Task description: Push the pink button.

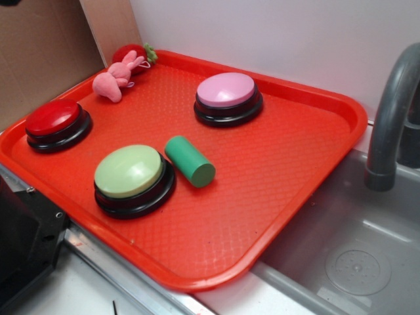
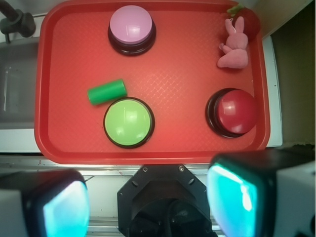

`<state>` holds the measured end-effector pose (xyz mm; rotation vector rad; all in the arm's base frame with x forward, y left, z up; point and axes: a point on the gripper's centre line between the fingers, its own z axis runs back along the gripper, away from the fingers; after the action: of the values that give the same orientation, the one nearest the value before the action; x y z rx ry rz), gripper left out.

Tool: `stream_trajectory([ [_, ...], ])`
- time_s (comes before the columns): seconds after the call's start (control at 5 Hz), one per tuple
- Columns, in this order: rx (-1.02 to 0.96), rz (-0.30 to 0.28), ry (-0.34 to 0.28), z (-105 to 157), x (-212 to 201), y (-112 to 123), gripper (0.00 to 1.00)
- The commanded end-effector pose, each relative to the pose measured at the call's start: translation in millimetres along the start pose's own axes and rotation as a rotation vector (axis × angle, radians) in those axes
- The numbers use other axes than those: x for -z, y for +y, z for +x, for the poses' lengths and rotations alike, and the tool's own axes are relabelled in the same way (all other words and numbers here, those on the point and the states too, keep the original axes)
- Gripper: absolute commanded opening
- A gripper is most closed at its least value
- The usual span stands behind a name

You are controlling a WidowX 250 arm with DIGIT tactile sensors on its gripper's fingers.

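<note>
The pink button [image 1: 226, 90] [image 2: 131, 24], a pale pink dome on a black base, stands at the far side of the red tray [image 1: 197, 279] [image 2: 148, 155]. My gripper [image 2: 148, 197] hangs high above the tray's near edge, over the black robot base [image 2: 163, 185], well short of the button. It is open, its two teal-padded fingers [image 2: 232, 195] wide apart with nothing between them. The gripper does not show in the exterior view.
On the tray also sit a light-green button [image 1: 129, 170] [image 2: 128, 122], a green cylinder [image 1: 189, 161] [image 2: 106, 92], a red button [image 1: 54, 118] [image 2: 236, 111], a pink plush bunny [image 1: 119, 77] [image 2: 233, 47] and a strawberry toy [image 1: 128, 51]. A grey sink [image 1: 354, 249] with a faucet [image 1: 390, 118] lies beside the tray.
</note>
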<state>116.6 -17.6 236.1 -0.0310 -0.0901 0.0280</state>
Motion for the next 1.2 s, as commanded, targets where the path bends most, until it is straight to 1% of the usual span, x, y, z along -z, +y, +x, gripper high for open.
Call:
stream_trajectory([
  [0.0,0.0,0.0,0.0,0,0,0,1.0],
  [0.2,0.105,0.002,-0.076,47,30,-3,1.0],
  [0.4,0.129,0.033,-0.077,95,56,-7,1.0],
  [1.0,0.129,0.033,-0.077,95,56,-7,1.0],
])
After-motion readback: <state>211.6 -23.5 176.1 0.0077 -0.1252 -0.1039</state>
